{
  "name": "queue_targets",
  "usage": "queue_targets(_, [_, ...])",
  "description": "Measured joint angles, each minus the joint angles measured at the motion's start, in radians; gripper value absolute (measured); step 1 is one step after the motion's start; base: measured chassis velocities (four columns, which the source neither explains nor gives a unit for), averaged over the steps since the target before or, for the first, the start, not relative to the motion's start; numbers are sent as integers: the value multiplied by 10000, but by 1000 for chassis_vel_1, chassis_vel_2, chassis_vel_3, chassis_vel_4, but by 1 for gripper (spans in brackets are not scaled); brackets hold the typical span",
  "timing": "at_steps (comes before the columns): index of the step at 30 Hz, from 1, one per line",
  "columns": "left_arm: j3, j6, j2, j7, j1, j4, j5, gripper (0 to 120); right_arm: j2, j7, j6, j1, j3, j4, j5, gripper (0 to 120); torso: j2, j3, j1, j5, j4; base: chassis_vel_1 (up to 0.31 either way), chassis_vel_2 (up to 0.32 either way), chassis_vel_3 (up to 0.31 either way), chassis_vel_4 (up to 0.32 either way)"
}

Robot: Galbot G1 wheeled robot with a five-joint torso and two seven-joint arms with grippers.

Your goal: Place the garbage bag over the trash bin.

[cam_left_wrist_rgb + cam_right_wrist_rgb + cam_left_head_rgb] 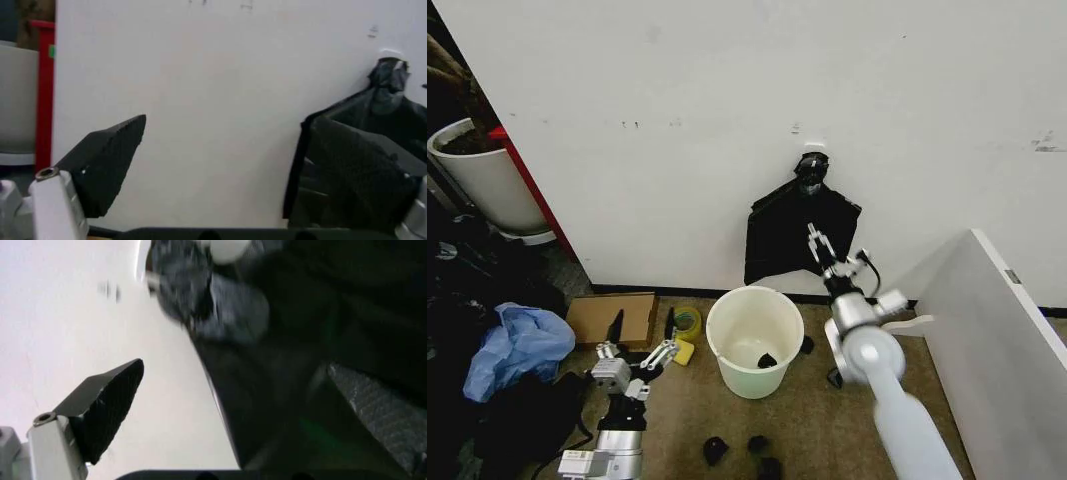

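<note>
1. Garbage bag (pixel 797 235): black film hanging flat against the wall from a knotted top at a hook, directly ahead of the right end effector (pixel 819 246). In the right wrist view the bag (pixel 293 365) lies across the far finger, with the knot just beyond the fingertips.
2. Right end effector: raised and extended toward the bag's lower middle, fingers spread wide, nothing held. One pad (pixel 110 407) stands off the film against bare wall; the other sits over the black plastic. Whether it touches the film I cannot tell.
3. Trash bin (pixel 754 340): cream bucket upright on the floor, below and toward the robot from the right end effector, mouth open, a small dark scrap inside.
4. Left end effector (pixel 640 345): raised, beside the bin on its left, fingers wide apart, empty, facing the wall.
5. Step in hand, judged: taking hold of the bag. To do it well, close on a fold or edge rather than the flat face, since thin glossy film slips; grip below the knot so the bag lifts free of the hook cleanly.
6. Surroundings: yellow tape roll (pixel 688 321) and cardboard (pixel 612 318) lie near the left end effector.
</note>
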Motion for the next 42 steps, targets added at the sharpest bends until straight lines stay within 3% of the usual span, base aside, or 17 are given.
queue_targets(6, [4, -25, -386, -133, 283, -335, 341, 100, 360, -306, 234, 1151, 120, -959, 101, 100, 0, -1, 0, 0, 2, 0, 0, 0, 0])
queue_targets(18, [124, -172, -624, -293, 499, -503, 660, 100, 337, -716, 270, 1336, -90, -1584, -377, 97, 0, -1, 0, 2, 0, 0, 0, 0, 0])
queue_targets(42, [141, -280, -535, -474, 521, -401, 819, 100, 401, -1569, 703, 1538, -70, -2224, -868, 10, 0, -2, -2, 1, 1, 0, 0, 0, 0])
